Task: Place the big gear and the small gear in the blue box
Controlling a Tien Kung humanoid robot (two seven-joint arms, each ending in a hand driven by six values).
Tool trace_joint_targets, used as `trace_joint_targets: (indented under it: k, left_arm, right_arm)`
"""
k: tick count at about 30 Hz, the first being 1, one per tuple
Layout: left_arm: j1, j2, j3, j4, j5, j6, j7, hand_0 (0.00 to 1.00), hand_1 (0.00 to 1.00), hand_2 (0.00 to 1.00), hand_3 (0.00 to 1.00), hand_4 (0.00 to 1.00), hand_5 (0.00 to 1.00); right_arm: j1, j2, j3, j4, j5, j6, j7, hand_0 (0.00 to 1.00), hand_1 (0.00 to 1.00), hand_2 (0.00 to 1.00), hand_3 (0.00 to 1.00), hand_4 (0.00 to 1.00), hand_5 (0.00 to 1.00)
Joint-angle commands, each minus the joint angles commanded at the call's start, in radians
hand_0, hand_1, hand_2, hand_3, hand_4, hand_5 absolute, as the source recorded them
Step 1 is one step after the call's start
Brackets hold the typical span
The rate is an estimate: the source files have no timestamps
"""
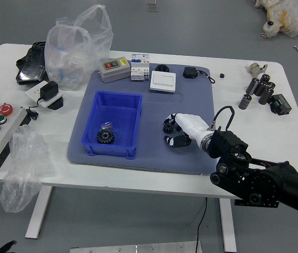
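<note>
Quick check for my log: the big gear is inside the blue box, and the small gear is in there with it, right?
Not quite: the head view shows the small gear outside, on the mat, by the right robot hand. The big gear is inside the blue box.

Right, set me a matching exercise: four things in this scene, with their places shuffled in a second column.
1. Big black toothed gear
2. Small black toothed gear
3. Flat white square device
4. Pale control box with coloured buttons

A. White table's left side
B. Inside the blue plastic box
C. At the robot's black-and-white right hand
D. Towards the grey mat's far edge

Pairs: 1-B; 2-C; 3-D; 4-A
</note>
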State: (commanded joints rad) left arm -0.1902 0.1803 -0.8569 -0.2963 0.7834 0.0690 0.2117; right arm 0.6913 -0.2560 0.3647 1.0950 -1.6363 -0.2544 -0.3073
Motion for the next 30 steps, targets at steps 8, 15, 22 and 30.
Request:
trace_joint_targets:
  k: [8, 15, 22, 30]
  left_arm:
    - [-0.001, -0.001, 0.004, 0.0, -0.004, 0.0, -0.001, 0.652, 0.435, 0.5, 0.724, 0.699, 0.726]
    - [-0.001, -0.001, 0.005, 0.0, -0.006, 0.001, -0.003, 0.652, 0.435, 0.5, 0.724, 0.7, 0.726]
    - [-0.001, -0.001, 0.007, 0.0, -0.008, 0.001, -0.004, 0.652, 0.434, 0.5, 0.724, 0.701, 0.727]
    - [0.0, -0.001, 0.001, -0.001, 0.0, 0.0, 0.001, 0.652, 0.435, 0.5, 0.724, 0.701, 0.728]
  right_arm:
    - [0.017, 0.018, -0.014, -0.02, -0.024, -0.017, -0.002, 0.368, 0.471, 0.427, 0.565, 0.619, 0.12]
    - [0.019, 0.018, -0.01, -0.027, -0.029, -0.019, 0.0, 0.366, 0.466, 0.408, 0.562, 0.628, 0.116]
    - [0.042, -0.001, 0.02, 0.014, -0.055, -0.015, -0.005, 0.353, 0.464, 0.404, 0.556, 0.633, 0.125]
    - [0.13, 0.025, 0.018, 0.13, -0.123, -0.01, -0.015, 0.357, 0.465, 0.402, 0.563, 0.595, 0.104]
